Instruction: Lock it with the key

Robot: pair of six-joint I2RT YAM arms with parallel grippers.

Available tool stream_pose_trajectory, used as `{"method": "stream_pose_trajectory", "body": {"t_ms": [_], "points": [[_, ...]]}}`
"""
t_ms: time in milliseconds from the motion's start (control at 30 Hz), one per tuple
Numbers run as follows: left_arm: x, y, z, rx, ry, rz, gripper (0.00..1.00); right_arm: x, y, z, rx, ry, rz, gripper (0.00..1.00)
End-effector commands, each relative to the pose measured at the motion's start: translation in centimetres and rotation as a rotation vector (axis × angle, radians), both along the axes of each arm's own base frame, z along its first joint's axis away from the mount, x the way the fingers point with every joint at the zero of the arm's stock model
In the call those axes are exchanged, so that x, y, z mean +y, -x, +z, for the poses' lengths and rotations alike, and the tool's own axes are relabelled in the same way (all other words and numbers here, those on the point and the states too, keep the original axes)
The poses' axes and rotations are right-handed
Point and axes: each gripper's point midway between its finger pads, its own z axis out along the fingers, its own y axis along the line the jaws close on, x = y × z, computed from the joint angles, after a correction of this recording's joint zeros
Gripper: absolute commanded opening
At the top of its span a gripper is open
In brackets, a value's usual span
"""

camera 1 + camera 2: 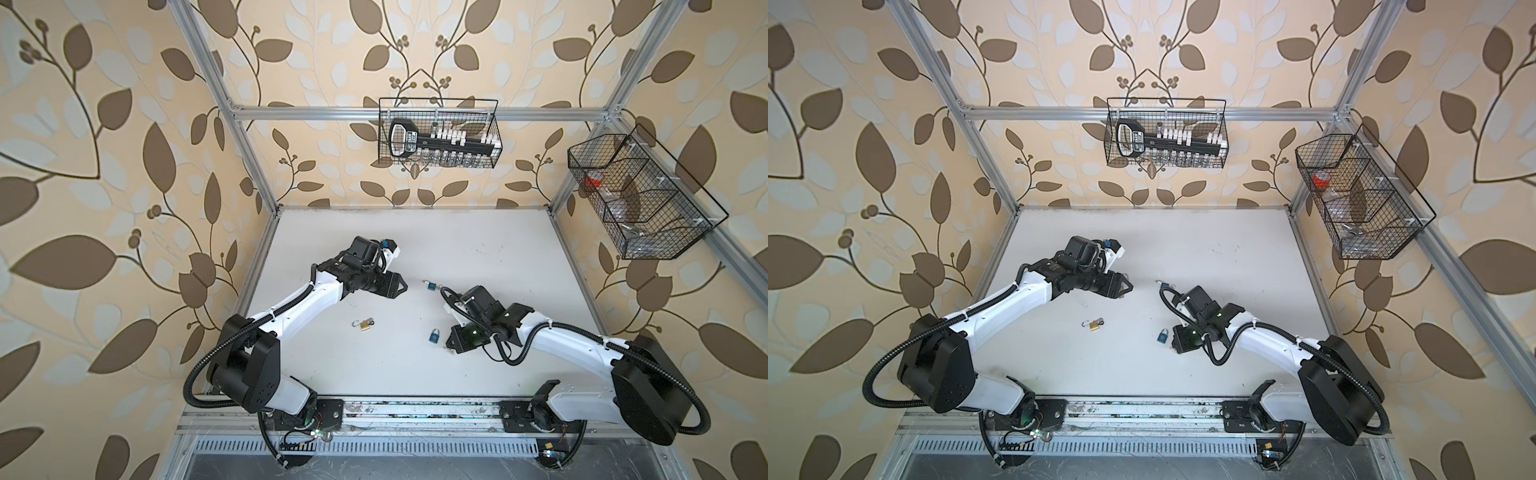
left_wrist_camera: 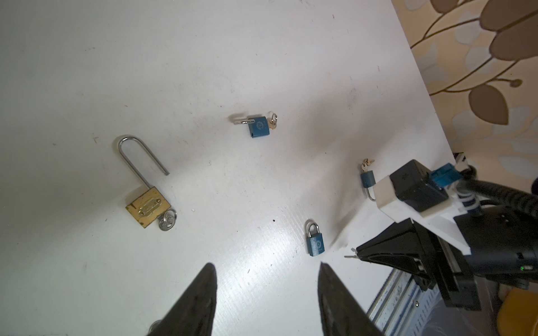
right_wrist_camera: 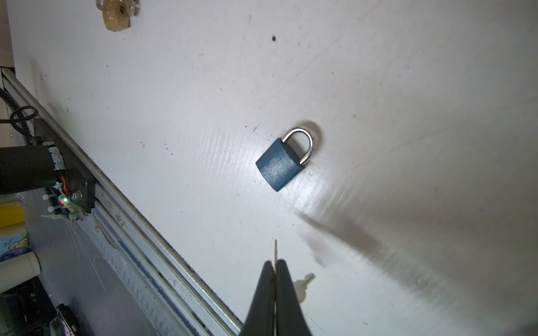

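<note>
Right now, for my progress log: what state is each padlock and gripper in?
Brass padlock: shackle open, key at base.
Middle blue padlock: shackle looks open, keys attached.
Half-hidden blue padlock: keys attached, shackle unclear.
Keyless blue padlock: shackle shut.
Left gripper: jaws open, empty.
Right gripper: jaws shut on key.

Table (image 1: 415,374): white.
Brass padlock (image 2: 148,206): open, keyed.
Shut blue padlock (image 2: 315,243): flat.
Keyed blue padlock (image 2: 260,126): shackle open.
Second keyed blue padlock (image 2: 367,178): partly hidden.
</note>
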Motion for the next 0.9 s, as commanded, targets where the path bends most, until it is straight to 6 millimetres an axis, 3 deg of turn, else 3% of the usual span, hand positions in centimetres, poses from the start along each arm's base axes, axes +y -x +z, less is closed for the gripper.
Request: {"method": "stream_pose_trajectory", "body": {"t_ms": [0, 567, 867], "points": [[0.8, -0.8, 2.5, -0.091, 0.024, 0.055, 0.57, 0.3, -0.2, 0.2, 0.014, -0.017, 0.051, 0.00], [1.6, -0.3, 2.4, -0.094, 0.005, 0.077, 0.59, 0.1, -4.1, -0.9, -0.010, -0.014, 0.009, 0.00], [1.7, -0.1, 2.4, -0.094, -0.003, 0.077, 0.59, 0.5, -5.0, -1.6, -0.008, -0.016, -0.002, 0.00]]}}
